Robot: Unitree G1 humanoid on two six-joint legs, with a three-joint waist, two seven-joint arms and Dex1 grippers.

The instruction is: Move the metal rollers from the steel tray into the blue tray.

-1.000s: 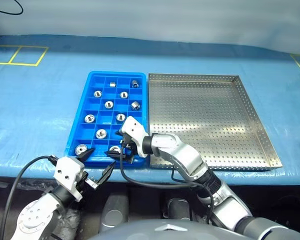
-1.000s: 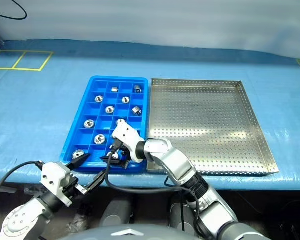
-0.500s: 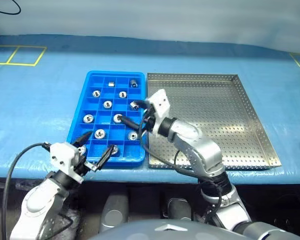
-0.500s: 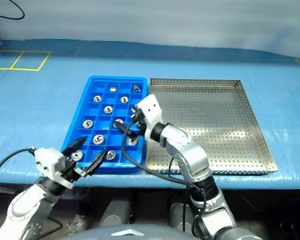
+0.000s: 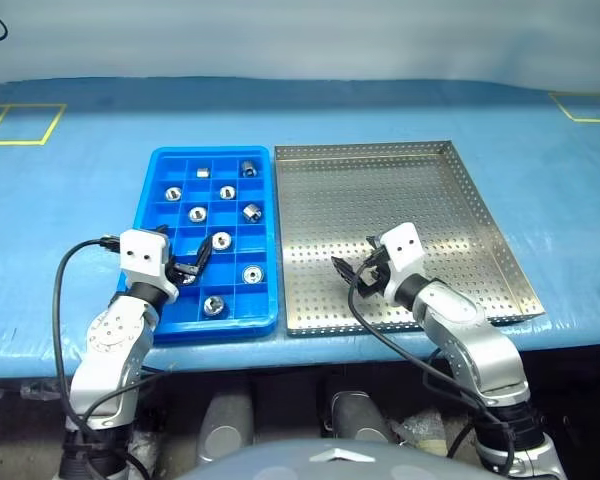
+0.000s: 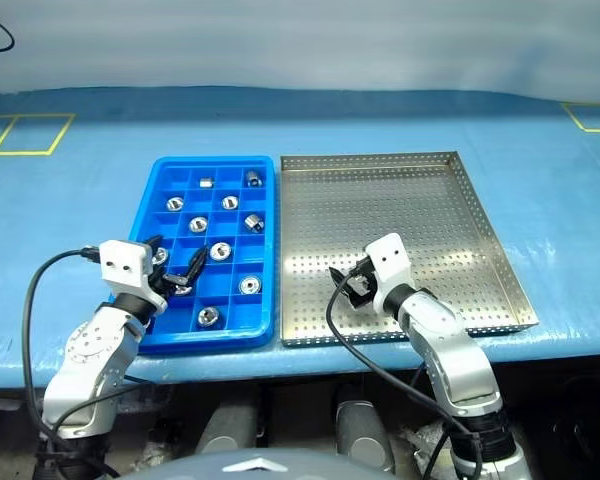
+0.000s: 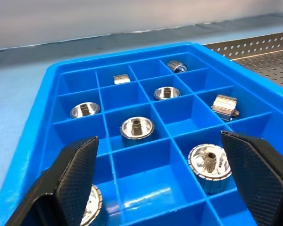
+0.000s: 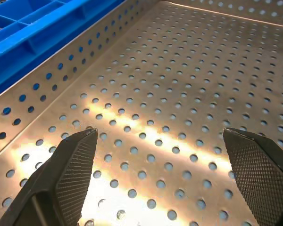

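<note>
The right gripper [image 6: 348,285] has swung from the blue tray [image 5: 156,214] to the bare steel tray [image 5: 460,200], jaws spread and empty. The left gripper [image 5: 185,267], jaws spread, has advanced over the blue tray's metal rollers [image 5: 221,240]. Transfer appears complete.

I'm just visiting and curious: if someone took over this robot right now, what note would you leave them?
Left gripper: open, holding nothing, over the near part of the blue tray.
Right gripper: open, holding nothing, over the near part of the steel tray.
Rollers: every one in sight sits in the blue tray's compartments.
Done: no roller shows on the steel tray's floor.
Left: apparently nothing; glance under the right arm to be sure.
</note>
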